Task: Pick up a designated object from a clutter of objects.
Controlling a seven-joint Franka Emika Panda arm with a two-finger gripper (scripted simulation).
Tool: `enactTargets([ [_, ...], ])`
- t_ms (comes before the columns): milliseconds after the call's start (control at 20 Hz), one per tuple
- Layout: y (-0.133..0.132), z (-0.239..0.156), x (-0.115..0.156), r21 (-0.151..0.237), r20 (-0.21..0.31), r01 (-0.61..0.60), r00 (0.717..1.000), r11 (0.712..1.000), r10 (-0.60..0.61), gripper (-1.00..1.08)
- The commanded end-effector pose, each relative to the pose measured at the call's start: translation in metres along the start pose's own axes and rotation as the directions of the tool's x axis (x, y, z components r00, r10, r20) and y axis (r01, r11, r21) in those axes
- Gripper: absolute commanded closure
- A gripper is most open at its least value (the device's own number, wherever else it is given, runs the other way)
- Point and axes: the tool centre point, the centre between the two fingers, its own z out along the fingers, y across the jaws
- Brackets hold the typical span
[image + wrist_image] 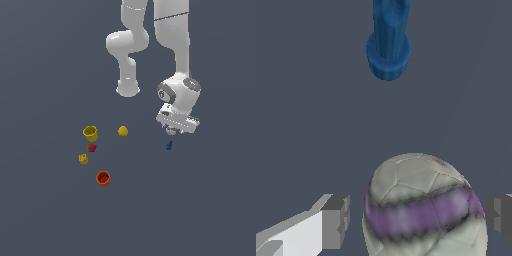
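end effector (418, 220) open, fingers (335, 221) straddling whitish ball (423, 210), gaps both sides | blue piece (388, 42) near, frame top

Two cups are sitting on the tabletop (45, 210): one yellow cup (90, 133) and one orange-red cup (103, 178). Two balls are showing: one yellow ball (123, 131) and one whitish ball (423, 207) with a purple band. One red strawberry-like piece (91, 147), one yellow block (83, 159) and one blue piece (169, 146) are lying there too.

matt, stitched-panel whitish ball (423, 207); ridged blue piece (388, 42), plastic-looking.
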Motion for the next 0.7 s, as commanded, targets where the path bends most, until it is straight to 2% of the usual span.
enactTargets([
  [0, -0.0004, -0.0003, 0.0003, 0.001, 0.0, 0.0, 1.0, 1.0, 0.0, 1.08],
  [650, 0.0003, -0.0022, 0.001, 0.0, 0.0, 0.0, 1.0, 1.0, 0.0, 1.08],
])
